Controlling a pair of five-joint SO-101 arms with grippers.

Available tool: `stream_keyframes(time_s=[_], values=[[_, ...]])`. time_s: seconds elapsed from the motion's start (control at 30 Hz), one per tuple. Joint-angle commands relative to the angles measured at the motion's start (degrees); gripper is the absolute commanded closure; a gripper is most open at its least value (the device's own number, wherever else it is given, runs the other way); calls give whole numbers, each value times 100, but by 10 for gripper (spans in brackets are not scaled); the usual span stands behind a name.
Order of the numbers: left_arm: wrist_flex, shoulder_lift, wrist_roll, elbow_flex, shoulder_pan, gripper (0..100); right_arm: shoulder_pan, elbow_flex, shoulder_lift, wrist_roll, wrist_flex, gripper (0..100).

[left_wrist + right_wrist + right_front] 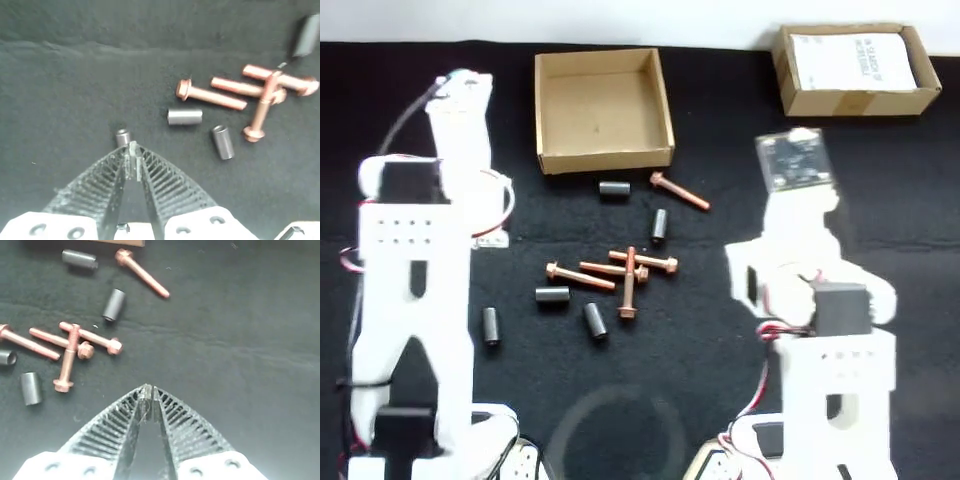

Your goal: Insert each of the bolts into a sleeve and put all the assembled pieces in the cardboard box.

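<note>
Several copper bolts lie crossed in a pile (pixel 620 270) mid-table, and one bolt (pixel 680 192) lies alone near the open cardboard box (pixel 603 150). Dark sleeves lie scattered: (pixel 614 188), (pixel 659 224), (pixel 552 295), with more beside them. My left gripper (pixel 132 150) is shut and holds nothing, its tip just short of a sleeve (pixel 122 137) on the black mat. A little way from the bolt pile (pixel 70 342), my right gripper (pixel 148 392) is also shut and holds nothing. No bolt sits in a sleeve.
A second cardboard box (pixel 860 100) with a white sheet inside stands at the back right. Both white arms (pixel 415 260) (pixel 820 300) flank the parts. Black mat covers the table, with free room in front of the pile.
</note>
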Motion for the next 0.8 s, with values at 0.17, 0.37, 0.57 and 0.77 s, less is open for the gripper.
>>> stream_keyframes(time_s=[0.17, 0.37, 0.57, 0.77], values=[[-1169, 163, 571, 1138, -136, 992, -620, 1191, 637, -62, -2571, 981], [-1213, 215, 571, 1323, -127, 991, -796, 989, 2404, -79, -3767, 957], [-1952, 233, 563, 1833, -92, 990, -1024, 382, 3855, -378, -4207, 892], [-2945, 233, 44, 2404, 4, 990, -1051, 321, 4391, -607, -4620, 892]])
